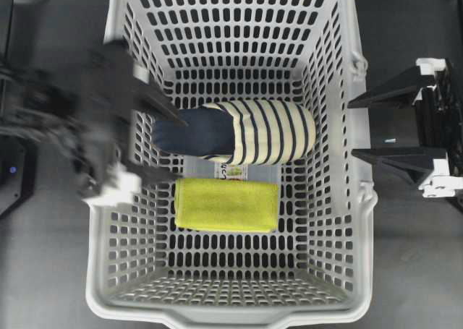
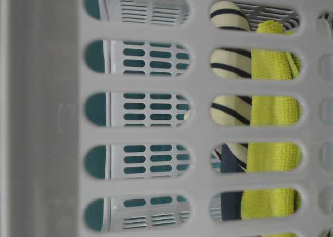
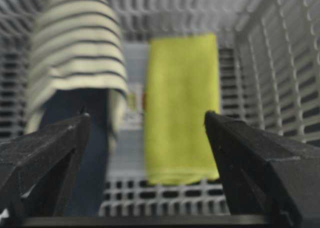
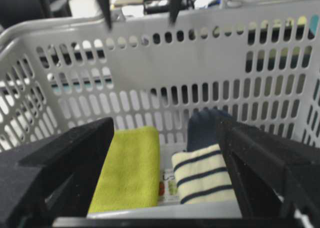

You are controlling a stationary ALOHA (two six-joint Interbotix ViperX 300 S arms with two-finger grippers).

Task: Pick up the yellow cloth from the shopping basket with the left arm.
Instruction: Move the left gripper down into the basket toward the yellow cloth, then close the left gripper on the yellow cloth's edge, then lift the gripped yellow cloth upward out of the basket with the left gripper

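The yellow cloth (image 1: 226,204) lies flat and folded on the floor of the grey shopping basket (image 1: 108,257), just in front of a navy-and-cream striped slipper (image 1: 260,131). My left gripper (image 1: 181,147) is open and motion-blurred, reaching over the basket's left wall with its tips above the slipper's navy end. In the left wrist view the open left gripper (image 3: 147,115) frames the cloth (image 3: 182,102) and the slipper (image 3: 75,62), touching neither. My right gripper (image 1: 351,129) stands open and empty outside the basket's right wall.
A printed paper label (image 1: 237,172) shows on the basket floor between slipper and cloth. The right wrist view looks over the basket rim (image 4: 150,210) at the cloth (image 4: 131,168) and slipper (image 4: 202,175). The table-level view sees both through the slotted wall (image 2: 197,133).
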